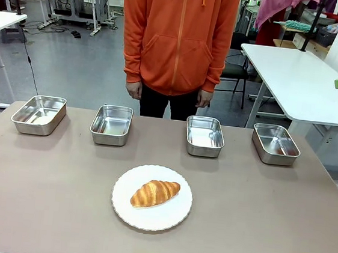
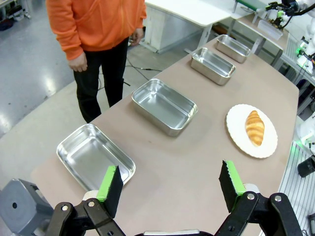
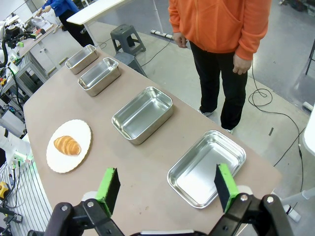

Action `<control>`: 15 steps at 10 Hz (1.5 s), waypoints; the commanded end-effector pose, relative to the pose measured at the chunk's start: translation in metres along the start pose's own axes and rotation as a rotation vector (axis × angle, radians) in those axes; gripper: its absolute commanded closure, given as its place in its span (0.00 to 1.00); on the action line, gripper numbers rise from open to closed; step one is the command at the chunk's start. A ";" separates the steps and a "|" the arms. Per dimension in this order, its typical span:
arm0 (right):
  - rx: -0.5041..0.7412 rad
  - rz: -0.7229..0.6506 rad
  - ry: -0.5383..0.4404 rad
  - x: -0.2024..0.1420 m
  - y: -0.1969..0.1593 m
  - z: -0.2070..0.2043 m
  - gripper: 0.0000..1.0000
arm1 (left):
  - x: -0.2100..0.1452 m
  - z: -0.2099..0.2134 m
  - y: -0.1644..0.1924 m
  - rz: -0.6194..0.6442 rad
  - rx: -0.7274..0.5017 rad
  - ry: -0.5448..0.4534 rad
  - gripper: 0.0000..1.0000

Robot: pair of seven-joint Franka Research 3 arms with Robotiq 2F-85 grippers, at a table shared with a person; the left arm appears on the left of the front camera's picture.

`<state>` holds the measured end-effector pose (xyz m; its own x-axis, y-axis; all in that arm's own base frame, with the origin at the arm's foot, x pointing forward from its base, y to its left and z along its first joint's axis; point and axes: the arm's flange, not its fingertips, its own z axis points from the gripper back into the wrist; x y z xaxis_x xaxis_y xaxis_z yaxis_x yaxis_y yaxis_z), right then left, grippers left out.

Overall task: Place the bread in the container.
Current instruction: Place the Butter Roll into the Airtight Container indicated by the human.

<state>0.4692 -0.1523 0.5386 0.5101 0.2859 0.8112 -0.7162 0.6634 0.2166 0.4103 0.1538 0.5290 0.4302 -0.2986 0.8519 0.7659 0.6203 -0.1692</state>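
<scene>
Saw along the worktop's [image 1: 279, 229] far side four alike pans [image 1: 111, 124], unmarked, so could have picked the wrong one. Saw the plate [image 1: 174, 219] nearer, with the bread [image 1: 155, 193] lying on it, and judged it liable to slip or crush if pinched hard. Saw left fingers [image 2: 109, 184] and right fingers [image 3: 109, 189] spread wide, empty, well clear.

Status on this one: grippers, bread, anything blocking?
Open and empty: left gripper, right gripper. Untouched bread on white plate. Four pans empty, person behind them; nothing blocking.
</scene>
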 end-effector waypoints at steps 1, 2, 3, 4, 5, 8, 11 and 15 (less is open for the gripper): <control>-0.008 0.004 -0.005 0.002 0.000 -0.001 0.00 | 0.000 0.001 0.000 -0.001 0.001 -0.003 0.00; -0.008 0.004 -0.005 0.002 0.000 -0.001 0.00 | 0.000 0.001 0.000 -0.001 0.001 -0.003 0.00; -0.008 0.004 -0.005 0.002 0.000 -0.001 0.00 | 0.000 0.001 0.000 -0.001 0.001 -0.003 0.00; -0.008 0.004 -0.005 0.002 0.000 -0.001 0.00 | 0.000 0.001 0.000 -0.001 0.001 -0.003 0.00; -0.008 0.004 -0.005 0.002 0.000 -0.001 0.00 | 0.000 0.001 0.000 -0.001 0.001 -0.003 0.00; -0.008 0.004 -0.005 0.002 0.000 -0.001 0.00 | 0.000 0.001 0.000 -0.001 0.001 -0.003 0.00; -0.008 0.004 -0.005 0.002 0.000 -0.001 0.00 | 0.000 0.001 0.000 -0.001 0.001 -0.003 0.00; -0.008 0.004 -0.005 0.002 0.000 -0.001 0.00 | 0.000 0.001 0.000 -0.001 0.001 -0.003 0.00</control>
<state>0.4692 -0.1523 0.5386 0.5101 0.2859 0.8112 -0.7162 0.6634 0.2166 0.4103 0.1538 0.5290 0.4302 -0.2986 0.8519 0.7659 0.6203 -0.1692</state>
